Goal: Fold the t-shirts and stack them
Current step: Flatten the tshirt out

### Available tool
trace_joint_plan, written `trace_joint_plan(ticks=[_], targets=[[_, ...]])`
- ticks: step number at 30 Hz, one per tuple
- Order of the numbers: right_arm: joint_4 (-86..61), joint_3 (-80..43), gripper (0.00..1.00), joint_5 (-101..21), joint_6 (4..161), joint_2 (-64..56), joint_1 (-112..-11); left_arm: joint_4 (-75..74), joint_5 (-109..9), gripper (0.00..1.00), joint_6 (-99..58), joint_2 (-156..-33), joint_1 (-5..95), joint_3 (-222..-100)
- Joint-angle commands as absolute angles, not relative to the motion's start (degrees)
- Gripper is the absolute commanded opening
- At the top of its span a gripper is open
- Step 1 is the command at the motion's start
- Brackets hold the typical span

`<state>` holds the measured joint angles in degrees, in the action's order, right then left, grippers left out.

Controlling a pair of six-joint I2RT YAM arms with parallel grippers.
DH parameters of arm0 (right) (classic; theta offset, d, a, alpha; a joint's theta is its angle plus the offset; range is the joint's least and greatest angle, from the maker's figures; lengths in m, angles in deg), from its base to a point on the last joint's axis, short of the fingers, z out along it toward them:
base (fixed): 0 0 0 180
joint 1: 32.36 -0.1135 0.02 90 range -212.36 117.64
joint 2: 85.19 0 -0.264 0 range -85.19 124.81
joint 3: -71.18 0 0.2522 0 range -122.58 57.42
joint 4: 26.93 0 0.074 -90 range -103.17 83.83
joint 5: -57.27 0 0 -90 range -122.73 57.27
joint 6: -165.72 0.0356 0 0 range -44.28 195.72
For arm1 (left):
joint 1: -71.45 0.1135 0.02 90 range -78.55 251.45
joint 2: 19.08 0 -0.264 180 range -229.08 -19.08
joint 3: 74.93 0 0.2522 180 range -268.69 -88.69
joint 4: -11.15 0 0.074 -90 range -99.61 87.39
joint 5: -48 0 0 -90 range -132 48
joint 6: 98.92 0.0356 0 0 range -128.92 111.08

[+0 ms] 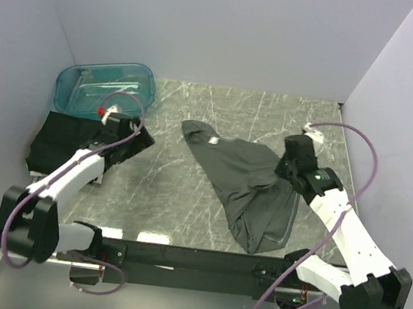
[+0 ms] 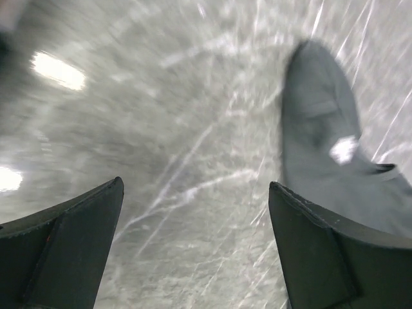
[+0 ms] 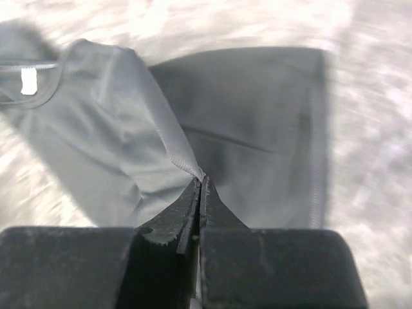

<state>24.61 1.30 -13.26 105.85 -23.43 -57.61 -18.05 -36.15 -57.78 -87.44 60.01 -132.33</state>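
Two shirts sit on the table (image 1: 183, 212): a loose shirt (image 1: 252, 187) lies crumpled right of centre with its collar end toward the far left, and a folded shirt (image 1: 59, 146) lies at the left edge, just in front of the tub (image 1: 105, 88). Right gripper (image 3: 201, 183): jaws pressed together, pinching a stitched hem of the loose shirt at its right side. Left gripper (image 2: 196, 185): fingers wide apart, holding nothing, over bare table near the collar end.

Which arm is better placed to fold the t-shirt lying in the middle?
Right. The right claw is shut on the t-shirt at its edge; the left claw is open over the table, holding nothing.
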Motion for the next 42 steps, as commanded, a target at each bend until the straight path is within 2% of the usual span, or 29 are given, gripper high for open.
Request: trace_joint_plan(ticks=[1, 7, 15, 23, 29, 33, 35, 38, 39, 41, 42], targets=[[27.8, 2.4, 0.00, -9.9, 106.9, -27.0, -52.1, -13.1, -39.4, 0.99, -56.0, -92.5, 56.8, -135.8], [24.3, 4.5, 0.00, -15.5, 103.2, -25.6, -48.7, -9.9, -43.1, 0.99, -52.9, -107.2, 53.5, -146.0], [21.3, 4.6, 0.00, -16.8, 100.2, -23.1, -48.6, -14.2, -51.5, 0.99, -45.6, -128.6, 52.1, -172.1], [20.4, 5.8, 0.00, -17.0, 99.6, -22.7, -48.0, -22.1, -48.0, 0.98, -28.2, -143.1, 46.2, -194.0], [19.4, 6.4, 0.00, -17.9, 99.4, -22.3, -47.7, -25.0, -51.6, 0.93, -19.6, -148.1, 45.9, -198.1], [19.3, 6.5, 0.00, -18.1, 99.3, -22.4, -47.4, -25.5, -52.2, 0.83, -18.6, -149.9, 45.7, -198.1], [19.2, 6.6, 0.00, -18.2, 99.2, -22.6, -47.3, -26.5, -51.6, 0.81, -18.7, -150.7, 45.7, -198.9], [18.7, 6.9, 0.00, -18.5, 99.1, -22.8, -47.2, -27.2, -51.1, 0.70, -18.9, -152.1, 45.6, -200.0], [18.7, 7.0, 0.00, -18.5, 99.0, -22.8, -47.2, -27.2, -51.0, 0.60, -19.3, -152.2, 45.6, -200.1], [18.8, 7.0, 0.00, -18.5, 99.0, -22.8, -47.0, -27.3, -50.5, 0.56, -19.3, -152.1, 45.5, -199.9], [18.6, 7.1, 0.00, -18.4, 99.0, -22.8, -46.9, -27.0, -50.7, 0.49, -19.1, -151.6, 45.5, -199.5]])
